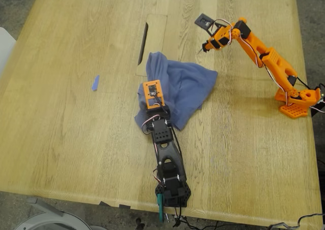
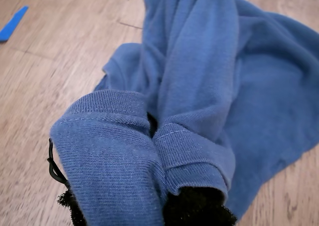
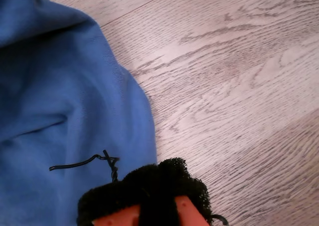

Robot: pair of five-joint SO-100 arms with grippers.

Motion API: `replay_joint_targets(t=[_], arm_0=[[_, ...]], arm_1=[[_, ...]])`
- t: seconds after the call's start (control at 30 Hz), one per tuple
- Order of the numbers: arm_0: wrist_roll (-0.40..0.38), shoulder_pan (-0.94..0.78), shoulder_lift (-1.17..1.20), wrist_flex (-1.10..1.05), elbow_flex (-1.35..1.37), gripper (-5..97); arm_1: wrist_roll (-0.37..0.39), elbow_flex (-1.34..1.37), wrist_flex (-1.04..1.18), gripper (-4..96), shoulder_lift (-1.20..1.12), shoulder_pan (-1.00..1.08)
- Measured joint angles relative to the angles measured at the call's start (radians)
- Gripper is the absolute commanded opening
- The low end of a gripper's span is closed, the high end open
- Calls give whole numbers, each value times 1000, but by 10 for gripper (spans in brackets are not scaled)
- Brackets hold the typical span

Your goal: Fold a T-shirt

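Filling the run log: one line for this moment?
T-shirt bunched on table | my first gripper shut on T-shirt | my second gripper beside it, state unclear

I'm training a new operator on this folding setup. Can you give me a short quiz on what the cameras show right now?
1. True or false: the T-shirt lies flat and fully spread on the table.
2. Where is the blue tape strip? A) under the T-shirt. B) on bare wood, apart from the T-shirt, toward the exterior view's left. C) between a gripper's fingers.
3. Fill in: the T-shirt's cloth is draped over my ___ gripper.

Key:
1. False. It is bunched up.
2. B.
3. First. My first gripper is covered in cloth, while my second gripper is over bare wood beside the shirt's edge.
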Motion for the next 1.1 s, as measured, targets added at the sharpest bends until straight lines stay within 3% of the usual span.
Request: replay_joint_targets(t=[0.37,0.5,0.67,1.1], arm_0=[[2,193,146,58,117,-2],[2,229,227,84,175,-2],[2,239,298,92,232,-2],[2,242,310,92,238,-2]], arm_1=[[3,0,6,4,0,-77],[3,0,-58,177,0,-86],[5,0,-267,297,0,-104],[163,0,-588,347,-14,-167]])
